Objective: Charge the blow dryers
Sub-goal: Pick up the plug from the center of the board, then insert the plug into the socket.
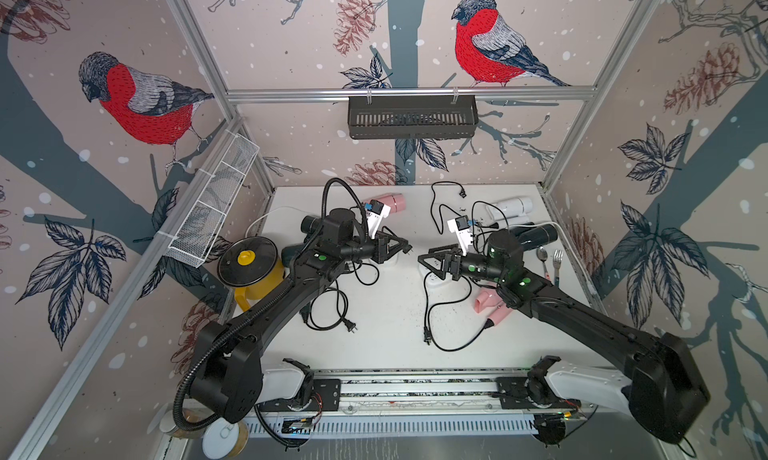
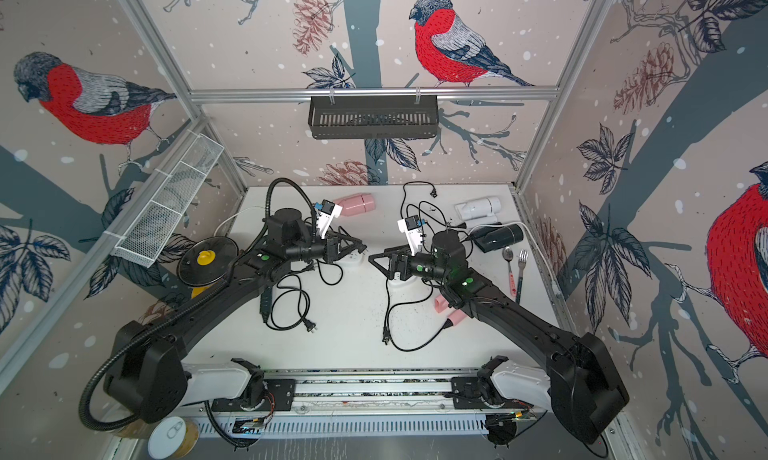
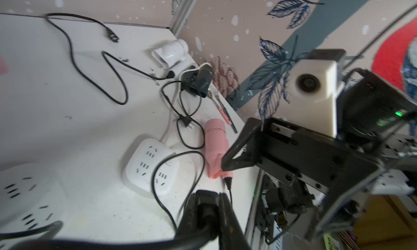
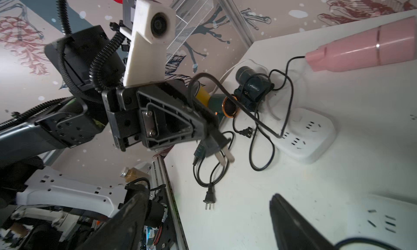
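Pink dryer [image 1: 384,200] & white dryer [image 1: 513,207] at back — black dryer [image 1: 538,234] beside white, 2nd pink dryer [image 1: 485,303] nr front-right

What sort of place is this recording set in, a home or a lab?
Probably a staged lab cell, not a home: aluminium frame bars carry bird-print wall panels, and a metal rail mounts two black robot arms at the white table.
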